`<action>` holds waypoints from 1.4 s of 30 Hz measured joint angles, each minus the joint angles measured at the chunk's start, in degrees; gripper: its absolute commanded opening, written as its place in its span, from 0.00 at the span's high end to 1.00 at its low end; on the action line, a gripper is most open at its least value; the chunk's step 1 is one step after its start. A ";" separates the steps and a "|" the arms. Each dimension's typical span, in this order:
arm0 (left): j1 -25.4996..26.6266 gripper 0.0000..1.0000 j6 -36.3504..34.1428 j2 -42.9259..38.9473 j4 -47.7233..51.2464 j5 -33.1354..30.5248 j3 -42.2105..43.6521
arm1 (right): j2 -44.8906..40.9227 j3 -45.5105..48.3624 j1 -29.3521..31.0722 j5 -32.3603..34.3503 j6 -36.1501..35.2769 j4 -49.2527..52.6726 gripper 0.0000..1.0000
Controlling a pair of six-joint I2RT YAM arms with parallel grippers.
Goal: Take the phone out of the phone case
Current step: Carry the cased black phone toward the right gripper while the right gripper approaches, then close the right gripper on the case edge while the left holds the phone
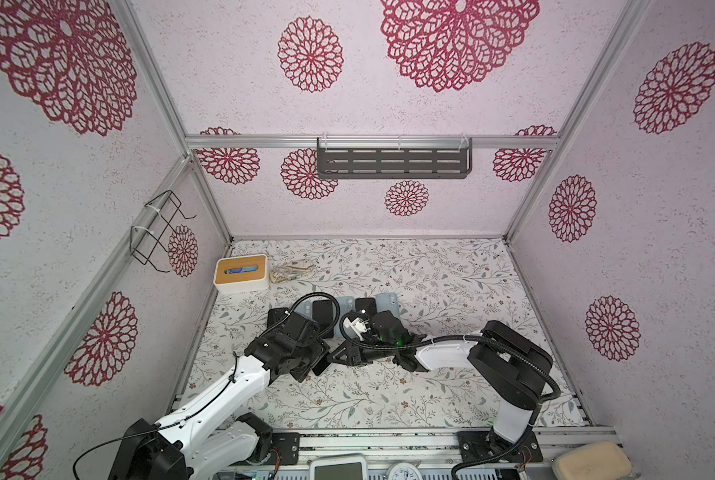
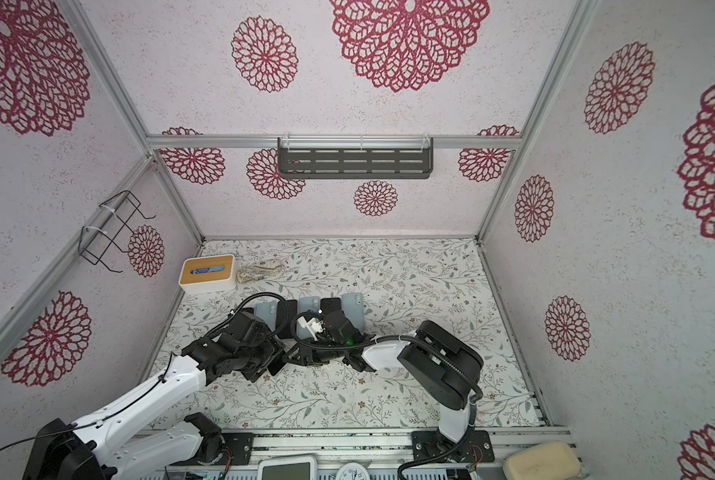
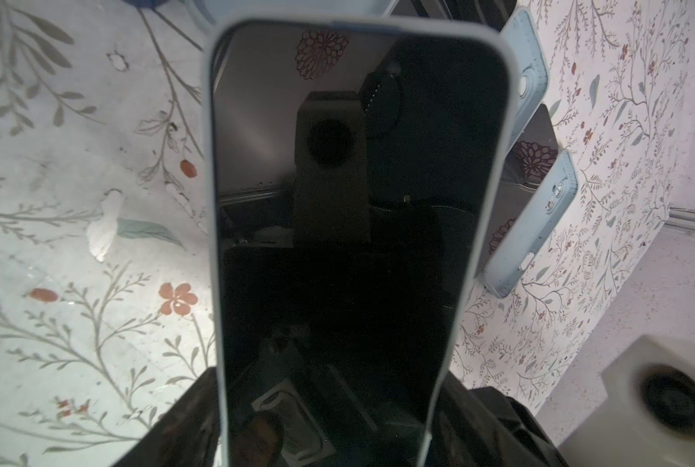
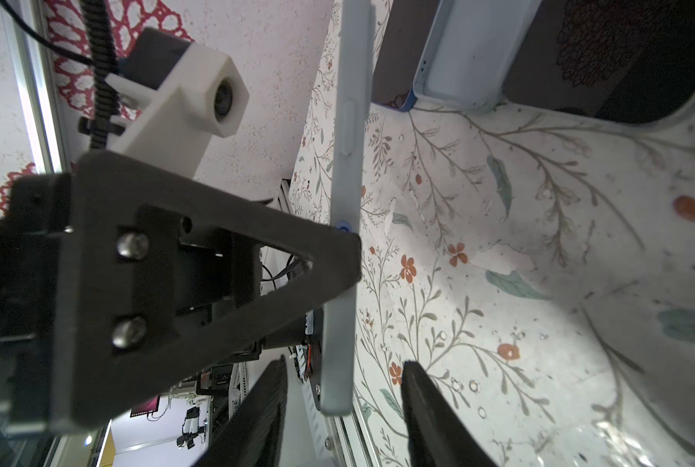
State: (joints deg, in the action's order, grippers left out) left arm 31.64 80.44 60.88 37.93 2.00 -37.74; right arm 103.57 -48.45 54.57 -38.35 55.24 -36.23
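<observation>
Cased phone (image 3: 337, 242) held by left end effector (image 3: 333, 440).
Right end effector (image 4: 341, 366) straddles case (image 4: 347, 161) edge, jaws narrowly apart.

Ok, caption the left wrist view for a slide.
Cased phone held in the left gripper, dark screen filling the view, other blue cases beside it.

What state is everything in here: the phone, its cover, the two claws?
Phone: screen dark, inside its case.
Phone case: on the phone, held in the air.
Left gripper: closed on phone case.
Right gripper: open, fingers either side of the case.
</observation>
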 measured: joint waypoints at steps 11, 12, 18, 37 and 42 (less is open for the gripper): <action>2.64 0.44 0.09 0.74 -1.42 -0.42 -1.36 | 0.26 -1.73 0.13 1.18 -0.39 2.71 0.80; 2.95 0.44 0.09 0.76 -1.57 -0.57 -1.42 | 0.26 -2.19 0.13 1.29 -0.61 3.15 0.83; 3.93 0.28 0.02 0.92 -2.45 -1.57 -1.42 | -0.72 -3.48 0.07 3.13 -3.10 7.23 1.00; -0.85 0.03 -20.37 -2.89 -35.41 8.48 -4.68 | -33.20 -3.50 -25.86 5.92 -17.22 40.52 1.00; -1.42 0.03 -22.40 8.70 -50.86 21.33 -7.23 | -38.16 -5.03 -31.98 -0.07 -18.40 40.35 1.00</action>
State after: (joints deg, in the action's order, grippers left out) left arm 30.22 58.04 69.58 -12.93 23.33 -44.97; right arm 65.41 -53.47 22.59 -38.41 36.84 4.12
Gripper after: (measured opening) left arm 0.971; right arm 0.120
